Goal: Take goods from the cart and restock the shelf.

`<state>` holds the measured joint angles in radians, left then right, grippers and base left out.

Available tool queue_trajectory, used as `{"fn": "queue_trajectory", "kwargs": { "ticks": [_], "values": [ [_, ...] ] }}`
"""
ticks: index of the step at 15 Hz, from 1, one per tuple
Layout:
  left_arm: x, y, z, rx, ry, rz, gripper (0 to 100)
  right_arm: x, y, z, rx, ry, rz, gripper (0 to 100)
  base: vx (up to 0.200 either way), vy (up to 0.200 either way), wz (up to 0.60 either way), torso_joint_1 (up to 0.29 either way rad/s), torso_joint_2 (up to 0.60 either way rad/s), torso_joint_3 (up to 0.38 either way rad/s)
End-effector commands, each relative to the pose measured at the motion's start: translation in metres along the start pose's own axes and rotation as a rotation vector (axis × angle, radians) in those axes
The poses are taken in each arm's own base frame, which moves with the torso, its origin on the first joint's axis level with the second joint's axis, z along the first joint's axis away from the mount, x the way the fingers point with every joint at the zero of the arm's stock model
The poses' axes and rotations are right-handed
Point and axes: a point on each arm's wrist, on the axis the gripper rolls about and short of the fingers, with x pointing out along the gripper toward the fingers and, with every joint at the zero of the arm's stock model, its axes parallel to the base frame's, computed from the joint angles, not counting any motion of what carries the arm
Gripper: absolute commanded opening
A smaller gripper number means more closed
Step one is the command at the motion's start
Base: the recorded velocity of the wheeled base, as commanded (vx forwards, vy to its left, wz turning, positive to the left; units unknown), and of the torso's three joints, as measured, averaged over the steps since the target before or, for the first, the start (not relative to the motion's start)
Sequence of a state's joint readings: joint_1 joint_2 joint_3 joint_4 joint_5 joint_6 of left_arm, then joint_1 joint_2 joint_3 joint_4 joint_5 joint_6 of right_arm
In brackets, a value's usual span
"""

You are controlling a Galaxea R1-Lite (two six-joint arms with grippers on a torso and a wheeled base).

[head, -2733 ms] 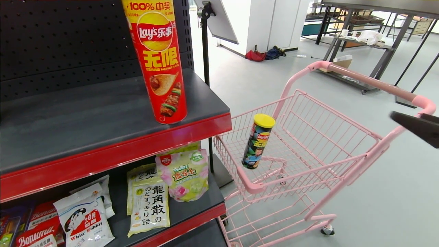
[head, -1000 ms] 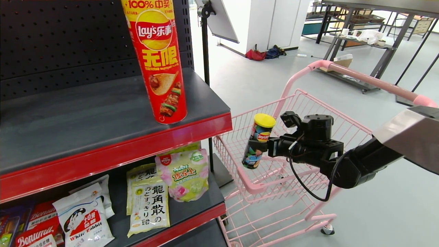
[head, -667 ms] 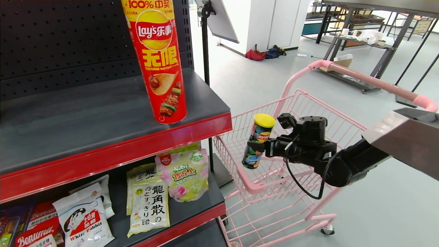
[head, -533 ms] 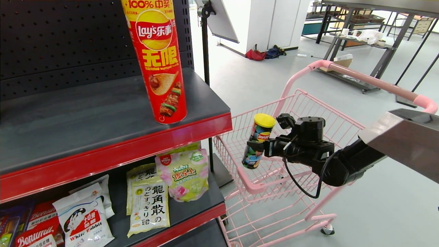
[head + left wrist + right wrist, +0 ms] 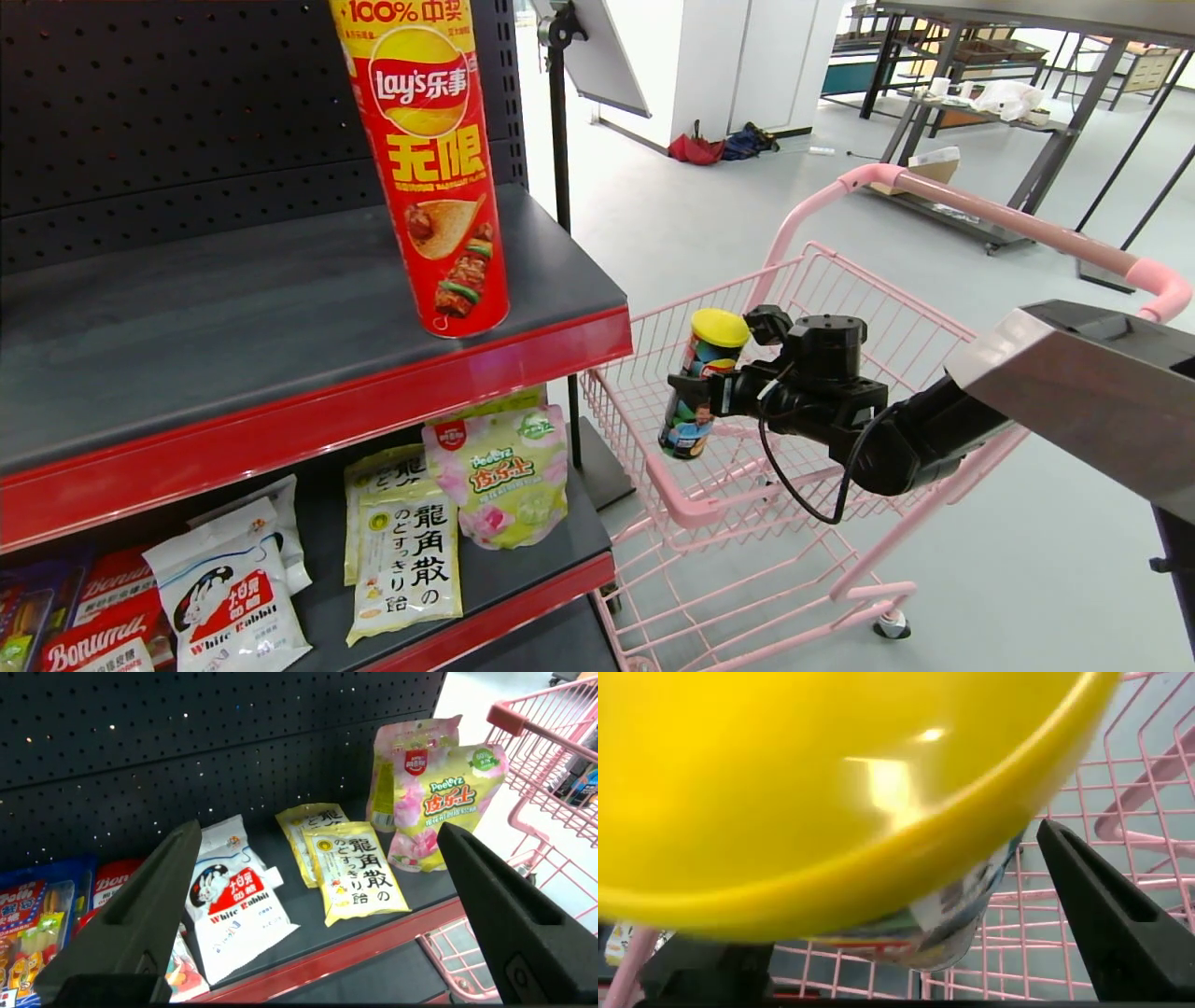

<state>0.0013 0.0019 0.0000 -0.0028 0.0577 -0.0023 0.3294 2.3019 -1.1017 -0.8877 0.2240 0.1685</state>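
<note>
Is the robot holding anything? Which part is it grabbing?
Nothing yet, it seems. The right gripper is open around the middle of the small can, with a gap beside one finger. The left gripper is open and empty.

Pale grey smooth floor (image 5: 1027, 560), slightly glossy. White wall (image 5: 719, 65) at the back with boxed-out panels. Black pole stand (image 5: 561, 187) carries a tilted grey panel (image 5: 597, 56). Red bundle (image 5: 695, 150) and dark blue bundle (image 5: 749, 142) lie on the floor at the foot of the wall. Far right: dark metal-frame tables (image 5: 1027, 14) with slanted legs. White bag (image 5: 1004, 98) sits on a lower table, cardboard box (image 5: 934, 168) near floor level beneath. Teal cabinet (image 5: 845, 79) behind. Bright, even light.
</note>
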Motion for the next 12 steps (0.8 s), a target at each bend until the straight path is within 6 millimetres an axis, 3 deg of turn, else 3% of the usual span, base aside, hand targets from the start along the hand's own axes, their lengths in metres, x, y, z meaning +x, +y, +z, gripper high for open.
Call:
{"fn": "queue_trajectory", "kwargs": {
  "ticks": [1,6,7,12],
  "values": [
    [0.0,0.0,0.0,-0.001,-0.001,0.001,100,0.0058,-0.0017,-0.0027,0.0,0.0,-0.003,100,0.0,0.0,0.0,0.0,0.0,0.0],
    [0.0,0.0,0.0,-0.001,-0.001,0.001,100,0.0127,-0.0041,-0.0041,0.0,-0.011,-0.029,100,0.0,0.0,0.0,0.0,0.0,0.0],
    [0.0,0.0,0.0,-0.001,-0.001,0.001,100,0.0127,-0.0041,-0.0041,0.0,-0.011,-0.029,0,0.0,0.0,0.0,0.0,0.0,0.0],
    [0.0,0.0,0.0,-0.001,-0.001,0.001,100,0.0133,-0.0045,-0.0049,0.005,-0.01,-0.034,0,0.0,0.0,0.0,0.0,0.0,0.0]
  ]
}}
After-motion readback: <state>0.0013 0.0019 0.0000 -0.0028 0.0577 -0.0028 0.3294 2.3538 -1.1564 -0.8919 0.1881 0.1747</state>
